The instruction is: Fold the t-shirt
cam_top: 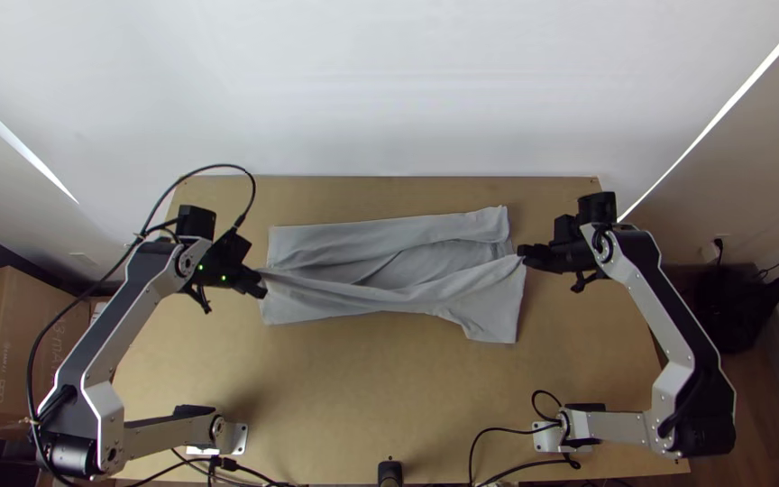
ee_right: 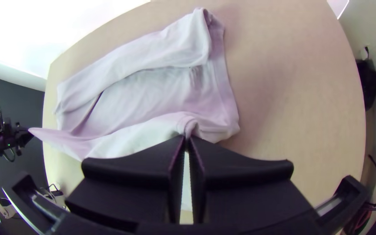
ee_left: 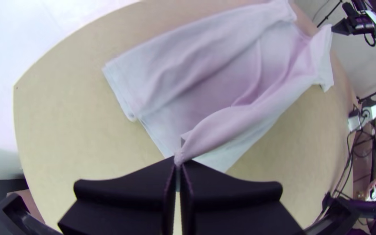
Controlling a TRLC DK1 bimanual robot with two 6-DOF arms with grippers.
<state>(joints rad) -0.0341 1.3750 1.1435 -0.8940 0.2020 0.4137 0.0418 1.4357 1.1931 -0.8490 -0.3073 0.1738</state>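
Note:
The grey t-shirt (cam_top: 389, 243) lies across the table's far half in a long strip, its far part folded over toward the middle. Its near layer is stretched between both grippers. At the strip's left end, my left gripper (cam_top: 261, 283) is shut on a bit of cloth; in the left wrist view the left gripper (ee_left: 178, 163) pinches a gathered tip of the t-shirt (ee_left: 223, 126). My right gripper (cam_top: 523, 255) holds the right end, and in the right wrist view the right gripper (ee_right: 188, 138) is shut on a bunched edge of the t-shirt (ee_right: 144, 93).
Bare wooden table (cam_top: 380, 379) lies between the t-shirt and the arms' bases. Black cables (cam_top: 472, 451) run along the near edge. A white wall (cam_top: 389, 90) stands behind the far edge, and a cardboard box (cam_top: 24, 343) is at the left.

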